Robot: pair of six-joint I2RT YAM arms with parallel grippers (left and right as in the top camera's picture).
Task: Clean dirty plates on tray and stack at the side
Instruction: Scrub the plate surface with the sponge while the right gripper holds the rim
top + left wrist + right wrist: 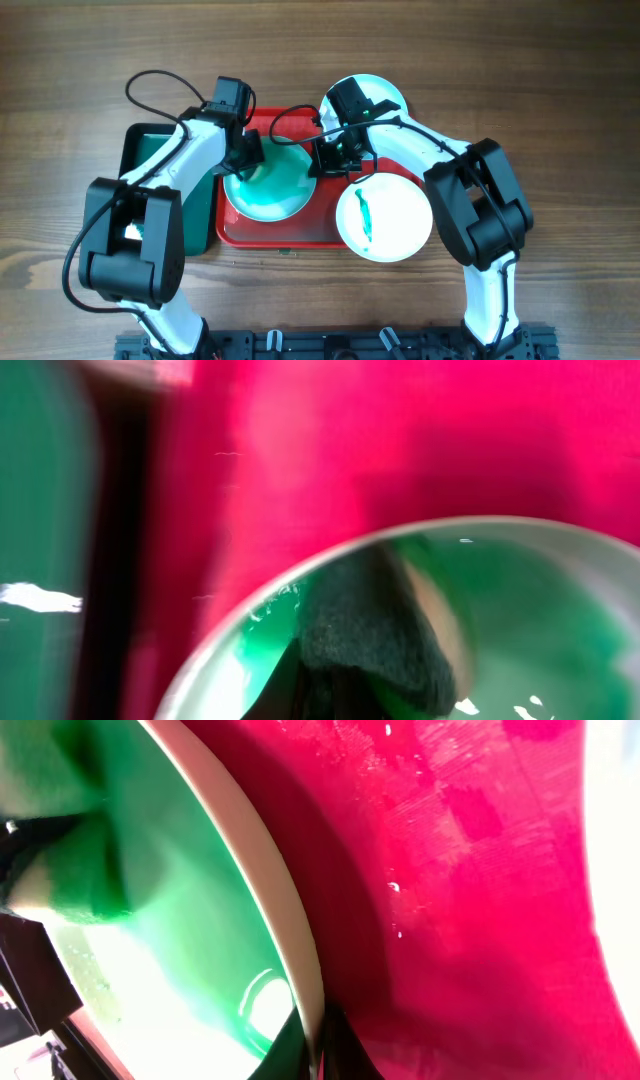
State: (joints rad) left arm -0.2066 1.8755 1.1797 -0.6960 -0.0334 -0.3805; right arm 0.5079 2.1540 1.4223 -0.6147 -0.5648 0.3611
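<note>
A plate (268, 192) smeared all over with teal-green lies on the red tray (295, 232). My left gripper (243, 152) is shut on a dark sponge (375, 630) pressed on the plate's left part (540, 610). My right gripper (328, 158) is shut on this plate's right rim (270, 890), one finger each side of it. A second plate (384, 217) with a teal streak lies at the tray's right end, overhanging it. A third plate (372, 92) lies on the tray's back right corner, overhanging it, mostly hidden by my right arm.
A smaller dark green tray (143, 150) lies left of the red tray, under my left arm. The wooden table's front edge carries the arm bases (330, 345).
</note>
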